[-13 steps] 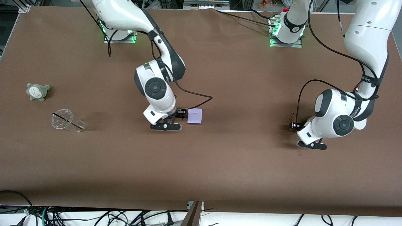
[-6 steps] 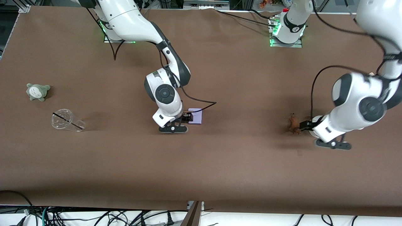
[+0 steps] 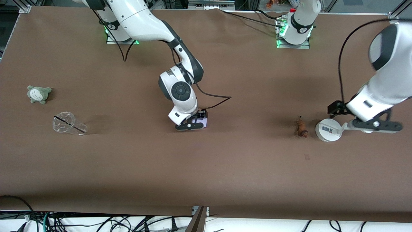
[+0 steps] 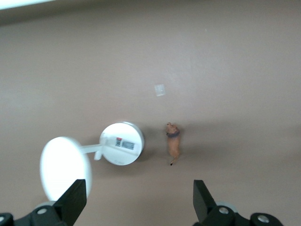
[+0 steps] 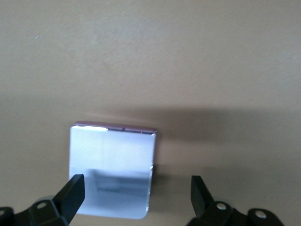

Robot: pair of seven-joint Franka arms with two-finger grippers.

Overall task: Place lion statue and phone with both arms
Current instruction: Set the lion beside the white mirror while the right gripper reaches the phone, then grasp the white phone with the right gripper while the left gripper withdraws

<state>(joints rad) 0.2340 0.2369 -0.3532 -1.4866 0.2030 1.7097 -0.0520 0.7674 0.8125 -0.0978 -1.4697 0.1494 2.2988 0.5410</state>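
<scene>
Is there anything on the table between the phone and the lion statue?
No. The front view shows only bare table between the phone and the lion statue.

One lion statue, phone, stand, cup, plush.

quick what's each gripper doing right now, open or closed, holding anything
Left gripper: open, empty, up over the white stand beside the lion statue.
Right gripper: open, empty, low over the phone.
</scene>
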